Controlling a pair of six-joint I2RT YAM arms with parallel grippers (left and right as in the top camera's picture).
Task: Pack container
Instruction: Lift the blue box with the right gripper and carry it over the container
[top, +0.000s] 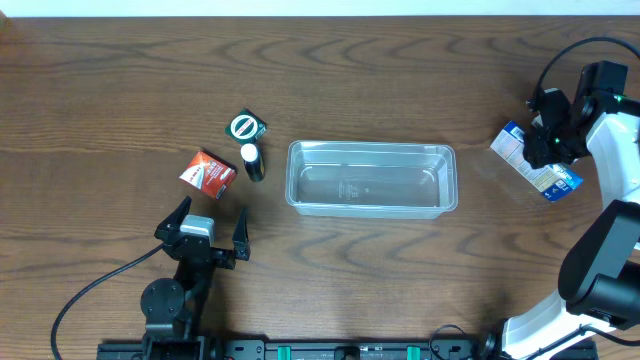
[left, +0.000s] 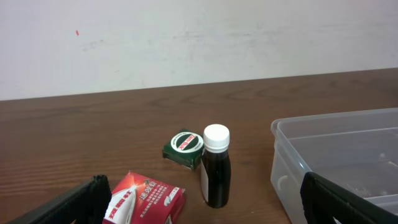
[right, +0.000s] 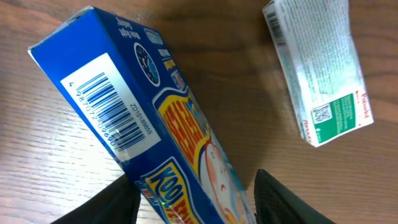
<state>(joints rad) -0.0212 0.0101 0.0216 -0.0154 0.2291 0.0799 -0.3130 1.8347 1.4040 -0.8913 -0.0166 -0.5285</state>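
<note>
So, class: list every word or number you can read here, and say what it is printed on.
"KOO...": yellow letters, cut off, on the blue box.
Barcode digits there: partly readable.
White box: print too small.
Red box: white characters, blurred.
Green box: round label blurred.

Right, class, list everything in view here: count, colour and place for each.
container: one, clear, table centre, empty
red box: one, red-white, left of container
green box: one, dark green, just beyond bottle
bottle: one, dark, white cap, upright between red box and container
blue box: one, blue, far right of table
white box: one, white-silver, beside blue box, apart
table: one, brown wood
left claw: one, black, open, near red box
right claw: one, black, straddling blue box
</note>
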